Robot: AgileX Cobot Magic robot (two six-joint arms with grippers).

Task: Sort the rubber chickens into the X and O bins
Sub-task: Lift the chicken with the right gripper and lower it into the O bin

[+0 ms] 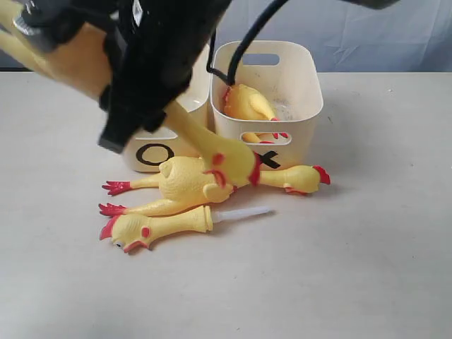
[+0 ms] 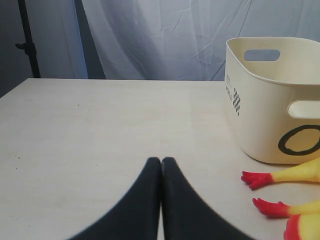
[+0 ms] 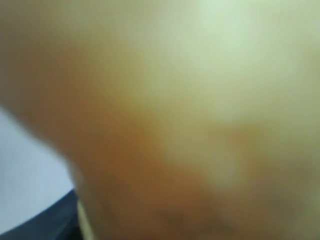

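My right gripper (image 1: pixel 141 99) reaches across in front of the bins, shut on a long yellow rubber chicken (image 1: pixel 201 141). The chicken hangs slanting, head (image 1: pixel 233 166) down well above the table, and fills the right wrist view as a yellow blur (image 3: pixel 200 100). A second chicken (image 1: pixel 185 182) lies before the bins, red feet to the left. The short head-and-neck piece (image 1: pixel 159 227) with its white tube (image 1: pixel 244 212) lies in front of it. A third chicken (image 1: pixel 247 104) sits inside the X bin (image 1: pixel 300 78). The O bin (image 1: pixel 145 155) stands left of the X bin. My left gripper (image 2: pixel 161 161) is shut and holds nothing, left of the O bin (image 2: pixel 265 115).
Red chicken feet (image 2: pixel 255 179) lie near my left gripper's side of the O bin. A black cable (image 1: pixel 247 35) loops over the X bin. Pale tabletop (image 1: pixel 367 268) stretches to the front and right; a grey curtain hangs behind.
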